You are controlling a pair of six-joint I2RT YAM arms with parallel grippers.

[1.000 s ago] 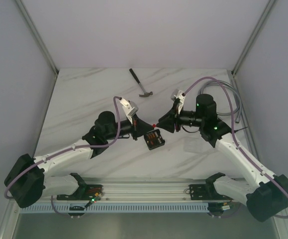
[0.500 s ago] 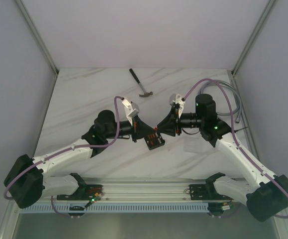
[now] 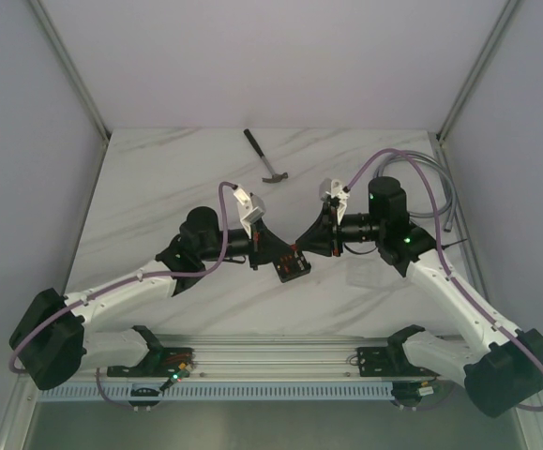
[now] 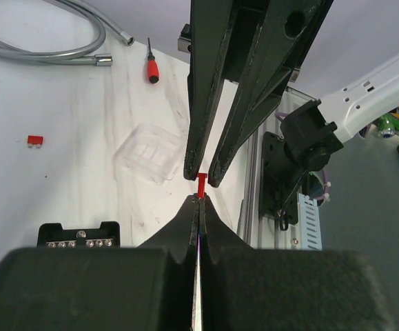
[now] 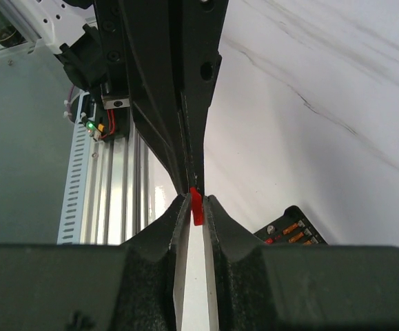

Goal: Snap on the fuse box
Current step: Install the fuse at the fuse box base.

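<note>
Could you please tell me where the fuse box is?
Top view: the fuse box lies centre-frame, just below where the left claw and right claw meet.

1. We have two arms of white shells and black joint housings: the left arm at the left end of the rail, the right arm at its right end.
2. A lilac cable runs along each arm.
3. Small green lights dot the black motors beyond the rail.
4. Our fingers are black, long and tapering.
5. A white camera block sits behind them.
</note>
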